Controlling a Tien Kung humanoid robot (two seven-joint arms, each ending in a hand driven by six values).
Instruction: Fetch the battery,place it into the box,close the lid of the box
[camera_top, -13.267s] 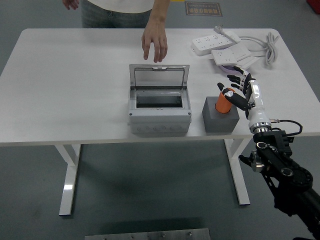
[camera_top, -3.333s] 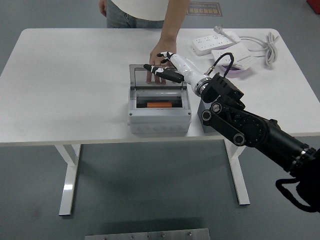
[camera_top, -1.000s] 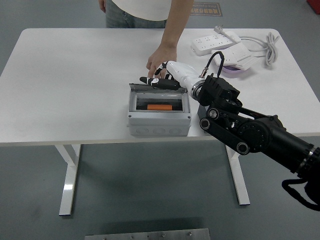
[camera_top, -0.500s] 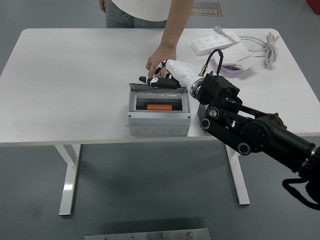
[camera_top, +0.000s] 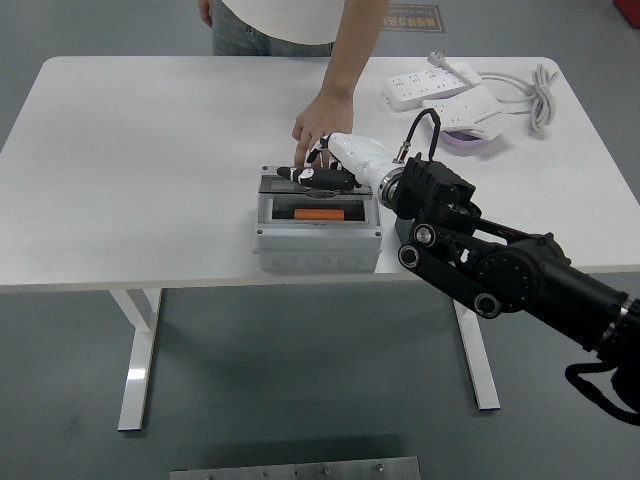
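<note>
Head view. Grey box (camera_top: 318, 240) near the white tabletop's (camera_top: 140, 170) front edge; orange battery (camera_top: 318, 214) lying flat inside. Lid (camera_top: 300, 184) tipped low over the opening (not fully down). Right robot hand (camera_top: 318, 177), fingers extended and holding nothing, resting on the lid. A person's hand (camera_top: 312, 128) just behind. Power strips (camera_top: 440, 85) at far right.
</note>
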